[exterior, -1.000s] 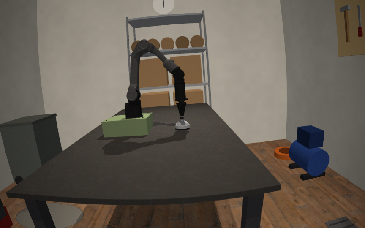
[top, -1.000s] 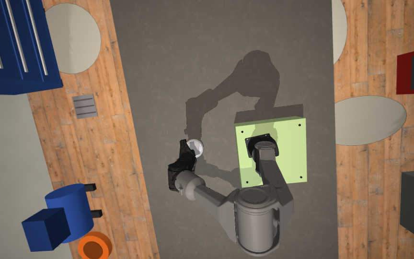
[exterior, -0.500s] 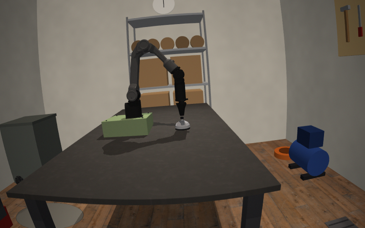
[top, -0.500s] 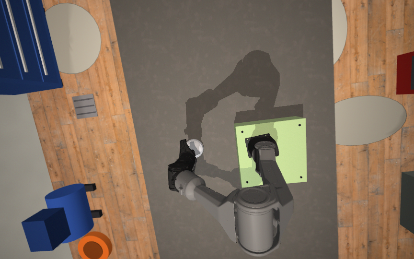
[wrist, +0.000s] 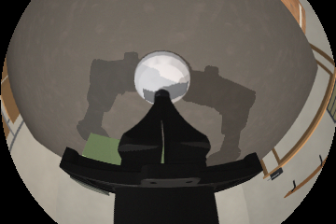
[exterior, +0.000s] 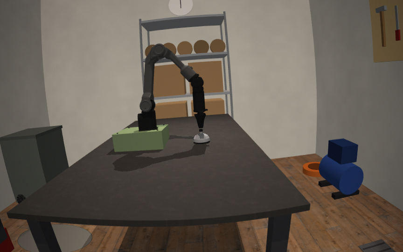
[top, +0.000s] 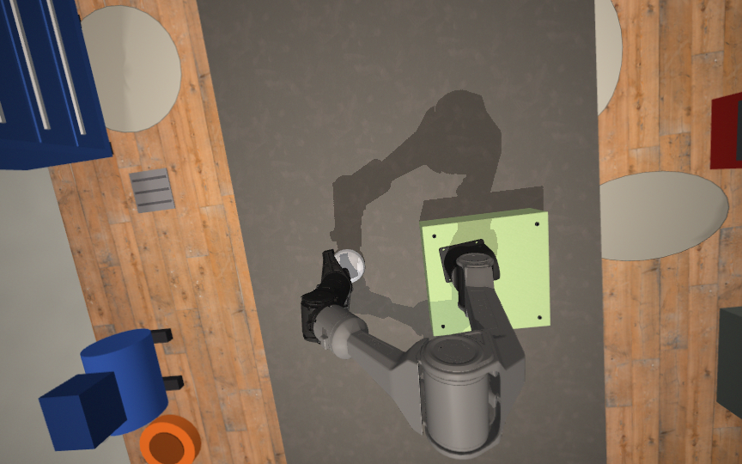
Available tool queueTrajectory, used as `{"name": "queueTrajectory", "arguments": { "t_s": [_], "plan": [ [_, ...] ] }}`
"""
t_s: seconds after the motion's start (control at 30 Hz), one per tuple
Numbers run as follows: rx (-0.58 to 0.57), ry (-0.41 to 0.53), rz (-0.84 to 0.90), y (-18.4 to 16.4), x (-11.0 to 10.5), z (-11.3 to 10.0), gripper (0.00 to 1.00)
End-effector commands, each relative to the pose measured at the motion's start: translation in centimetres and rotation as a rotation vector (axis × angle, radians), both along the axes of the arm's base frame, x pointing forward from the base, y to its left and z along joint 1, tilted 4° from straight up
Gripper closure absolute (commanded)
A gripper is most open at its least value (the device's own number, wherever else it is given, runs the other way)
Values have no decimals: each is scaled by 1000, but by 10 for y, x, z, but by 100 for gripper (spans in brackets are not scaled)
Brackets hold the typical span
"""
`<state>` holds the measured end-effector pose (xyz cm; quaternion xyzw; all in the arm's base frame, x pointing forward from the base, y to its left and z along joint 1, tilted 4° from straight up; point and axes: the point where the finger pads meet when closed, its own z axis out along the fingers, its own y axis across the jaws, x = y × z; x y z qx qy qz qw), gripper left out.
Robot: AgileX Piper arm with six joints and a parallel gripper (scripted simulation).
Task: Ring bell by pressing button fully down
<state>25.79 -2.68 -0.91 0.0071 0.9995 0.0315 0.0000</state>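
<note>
My gripper (exterior: 200, 129), fingers closed together on nothing, points straight down onto the silver bell (exterior: 201, 138) standing mid-table right of the green base block (exterior: 140, 141); pressing seems underway, so next I lift clear.

Smooth grey jointed arm (exterior: 148, 75), fat cylindrical grey elbow housing (top: 459, 392), black wrist section (exterior: 198, 97), tapered black closed gripper (exterior: 200, 129), square black mounting flange (top: 447, 253).

Your gripper (exterior: 200, 129), fingers together, points straight down onto the silver bell (exterior: 201, 138), which stands upright beside the green base block (exterior: 134, 142) toward the table's (exterior: 177, 194) far edge.
</note>
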Motion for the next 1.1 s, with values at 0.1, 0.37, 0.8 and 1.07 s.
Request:
{"name": "queueTrajectory", "arguments": {
  "t_s": [0.1, 0.37, 0.8, 1.07],
  "plan": [
    [2, 4, 1, 1, -1, -6, 100],
    [1, 3, 1, 1, -1, -10, 100],
    [1, 2, 1, 1, -1, -10, 100],
    [1, 2, 1, 1, -1, -10, 100]
  ]
}}
